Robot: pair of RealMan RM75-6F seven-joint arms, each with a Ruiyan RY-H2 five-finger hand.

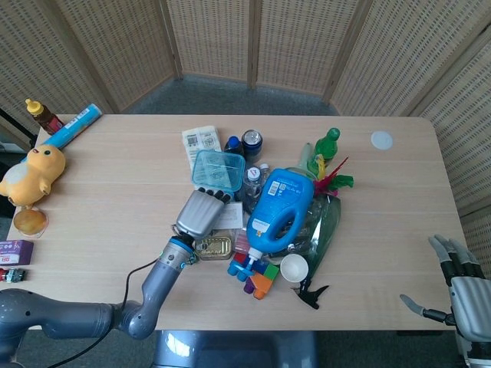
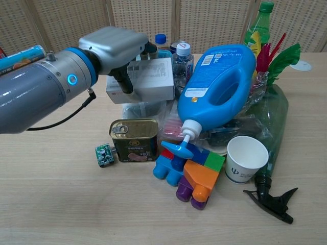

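Note:
My left hand grips a white cardboard box with a barcode label and holds it in the air above a gold tin can. In the head view the left hand covers most of the box, just in front of a teal lidded container. A big blue detergent bottle leans beside the box on the right. My right hand hangs past the table's near right corner with its fingers spread, holding nothing.
Coloured blocks, a paper cup, a green spray bottle and a small green chip crowd the pile. Water bottles stand behind. A yellow plush toy and a blue tube lie far left.

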